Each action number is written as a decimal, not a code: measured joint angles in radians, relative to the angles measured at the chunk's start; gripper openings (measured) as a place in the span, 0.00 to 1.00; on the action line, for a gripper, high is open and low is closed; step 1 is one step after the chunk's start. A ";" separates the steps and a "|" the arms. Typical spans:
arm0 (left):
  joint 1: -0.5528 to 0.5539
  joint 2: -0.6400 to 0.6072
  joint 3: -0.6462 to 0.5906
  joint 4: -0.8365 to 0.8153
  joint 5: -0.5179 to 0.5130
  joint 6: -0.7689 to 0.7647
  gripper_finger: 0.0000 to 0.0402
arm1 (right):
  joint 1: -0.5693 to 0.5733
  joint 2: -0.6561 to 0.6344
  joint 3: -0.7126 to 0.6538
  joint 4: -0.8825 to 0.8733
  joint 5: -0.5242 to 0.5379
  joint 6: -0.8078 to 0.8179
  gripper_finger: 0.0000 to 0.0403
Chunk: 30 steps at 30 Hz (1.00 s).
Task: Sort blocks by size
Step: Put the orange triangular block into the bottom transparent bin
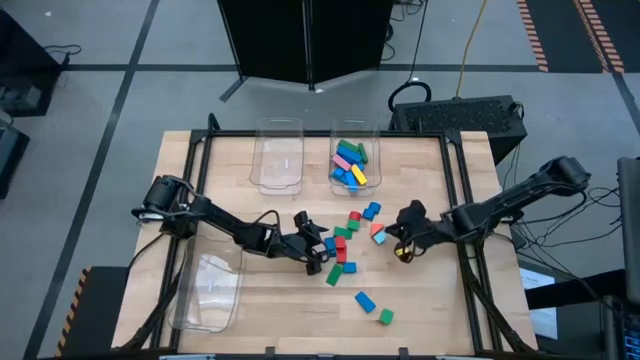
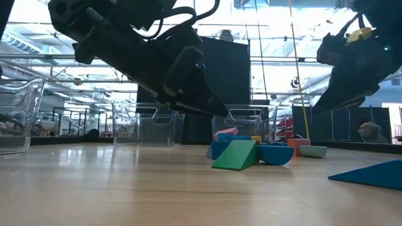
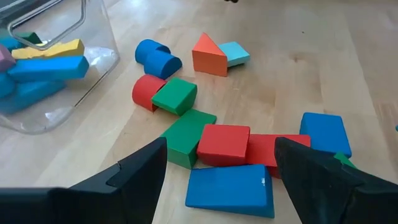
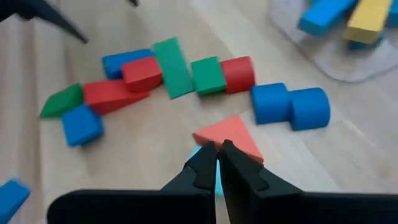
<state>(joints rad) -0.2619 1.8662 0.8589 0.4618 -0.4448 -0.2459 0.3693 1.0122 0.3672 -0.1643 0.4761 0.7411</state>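
On the wooden table [image 1: 250,290], the left gripper [image 3: 214,171], fingers spread wide above the blocks [image 3: 224,143], should settle squarely over one block before closing, while the right gripper [image 4: 217,163] waits nearby with fingers together.

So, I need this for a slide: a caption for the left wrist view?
Open left hand hovering above a cluster of loose blocks beside a partly filled clear bin.

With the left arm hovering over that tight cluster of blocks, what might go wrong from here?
1. The open left pincer straddles a blue block that touches a red block; closing may catch both.
2. The packed cluster could scatter if nudged.
3. The shut right pincer sits close to the orange wedge and might push it away.
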 joint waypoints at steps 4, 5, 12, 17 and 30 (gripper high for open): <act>0.000 0.000 0.000 0.000 -0.002 0.026 0.74 | 0.016 0.055 0.000 0.030 0.093 0.083 0.03; 0.000 0.000 0.000 0.000 -0.003 0.031 0.74 | 0.018 0.068 0.000 0.030 0.116 0.101 0.03; 0.000 0.000 0.000 0.000 -0.005 0.043 0.74 | 0.019 0.135 -0.001 0.060 0.173 0.124 0.10; 0.001 0.000 0.000 0.000 -0.009 0.051 0.74 | 0.010 0.160 -0.001 0.139 0.201 0.051 0.26; 0.001 0.000 0.000 -0.001 -0.009 0.044 0.74 | 0.006 0.327 -0.001 0.282 0.130 0.061 0.92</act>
<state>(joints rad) -0.2611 1.8662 0.8589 0.4608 -0.4534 -0.2018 0.3752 1.3396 0.3664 0.1178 0.6060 0.8025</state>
